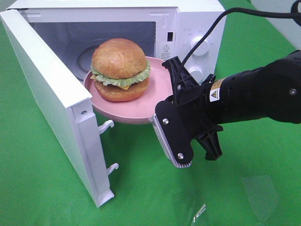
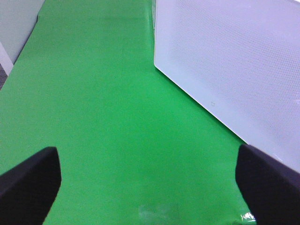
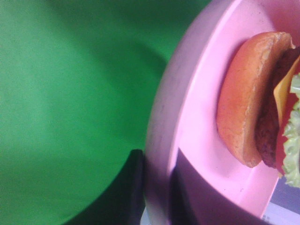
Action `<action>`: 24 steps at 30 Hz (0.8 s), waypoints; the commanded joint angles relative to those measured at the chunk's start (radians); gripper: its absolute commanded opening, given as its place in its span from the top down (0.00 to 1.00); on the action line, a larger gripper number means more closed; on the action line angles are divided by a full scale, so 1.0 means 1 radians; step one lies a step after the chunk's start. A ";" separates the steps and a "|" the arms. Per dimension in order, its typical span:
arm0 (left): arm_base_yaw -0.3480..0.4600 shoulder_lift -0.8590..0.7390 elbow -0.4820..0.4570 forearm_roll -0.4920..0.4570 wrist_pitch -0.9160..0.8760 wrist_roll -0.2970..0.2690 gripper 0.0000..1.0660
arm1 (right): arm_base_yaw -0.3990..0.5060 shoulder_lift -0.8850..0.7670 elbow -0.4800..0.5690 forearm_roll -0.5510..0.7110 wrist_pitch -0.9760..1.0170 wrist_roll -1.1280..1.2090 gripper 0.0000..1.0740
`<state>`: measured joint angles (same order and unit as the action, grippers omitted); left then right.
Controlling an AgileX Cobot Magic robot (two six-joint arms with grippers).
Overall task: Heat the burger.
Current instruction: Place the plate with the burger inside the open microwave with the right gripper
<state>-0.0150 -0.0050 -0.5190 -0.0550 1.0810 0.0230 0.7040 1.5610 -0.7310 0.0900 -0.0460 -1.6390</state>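
Note:
The burger (image 1: 120, 70), with a golden bun, green lettuce and orange cheese, sits on a pink plate (image 1: 136, 112). The plate hangs above the green cloth, just in front of the open microwave (image 1: 188, 19). My right gripper (image 1: 162, 107) is shut on the plate's near right rim. In the right wrist view the gripper (image 3: 157, 199) clamps the pink rim (image 3: 161, 122), one dark finger on each side, and the burger (image 3: 241, 93) lies just beyond. My left gripper (image 2: 150, 187) stands open over bare cloth, holding nothing; the exterior high view does not show it.
The microwave door (image 1: 47, 89) swings out to the left of the plate, with its latch hooks (image 1: 107, 126) pointing right. Its outer face (image 2: 234, 70) is close to my left gripper. Two knobs (image 1: 200, 45) sit on the oven's right panel. Green cloth (image 1: 141, 188) covers the table.

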 commanded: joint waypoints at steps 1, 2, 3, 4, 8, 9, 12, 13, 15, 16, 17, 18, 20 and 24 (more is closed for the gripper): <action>-0.005 -0.018 0.002 -0.007 -0.014 -0.001 0.13 | -0.004 0.009 -0.037 -0.013 -0.078 0.016 1.00; -0.005 -0.018 0.002 -0.007 -0.014 -0.001 0.13 | -0.004 0.026 -0.051 -0.032 -0.079 0.016 1.00; -0.005 -0.018 0.002 -0.007 -0.014 -0.001 0.13 | -0.004 0.026 -0.051 -0.032 -0.079 0.016 1.00; -0.005 -0.018 0.002 -0.007 -0.014 -0.001 0.13 | -0.004 0.037 -0.062 -0.038 -0.080 0.016 1.00; -0.005 -0.018 0.002 -0.007 -0.014 -0.001 0.13 | -0.004 0.070 -0.091 -0.040 -0.082 0.016 1.00; -0.005 -0.018 0.002 -0.007 -0.014 -0.001 0.13 | -0.003 0.086 -0.105 -0.057 -0.082 0.019 1.00; -0.005 -0.018 0.002 -0.007 -0.014 -0.001 0.13 | 0.007 0.103 -0.121 -0.065 -0.082 0.020 1.00; -0.005 -0.018 0.002 -0.007 -0.014 -0.001 0.13 | 0.008 0.116 -0.138 -0.068 -0.082 0.020 1.00; -0.005 -0.018 0.002 -0.007 -0.014 -0.001 0.13 | 0.008 0.123 -0.146 -0.070 -0.082 0.020 1.00; -0.005 -0.018 0.002 -0.007 -0.014 -0.001 0.13 | 0.008 0.123 -0.146 -0.070 -0.082 0.020 1.00; -0.005 -0.018 0.002 -0.007 -0.014 -0.001 0.13 | 0.008 0.142 -0.165 -0.078 -0.081 0.020 1.00; -0.005 -0.018 0.002 -0.007 -0.014 -0.001 0.13 | 0.008 0.142 -0.165 -0.078 -0.081 0.020 1.00; -0.005 -0.018 0.002 -0.007 -0.014 -0.001 0.13 | 0.008 0.160 -0.183 -0.090 -0.079 0.022 1.00; -0.005 -0.018 0.002 -0.007 -0.014 -0.001 0.13 | 0.008 0.193 -0.232 -0.090 -0.076 0.023 1.00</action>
<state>-0.0150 -0.0050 -0.5190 -0.0550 1.0810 0.0230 0.7100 1.7550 -0.9260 0.0000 -0.0460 -1.6230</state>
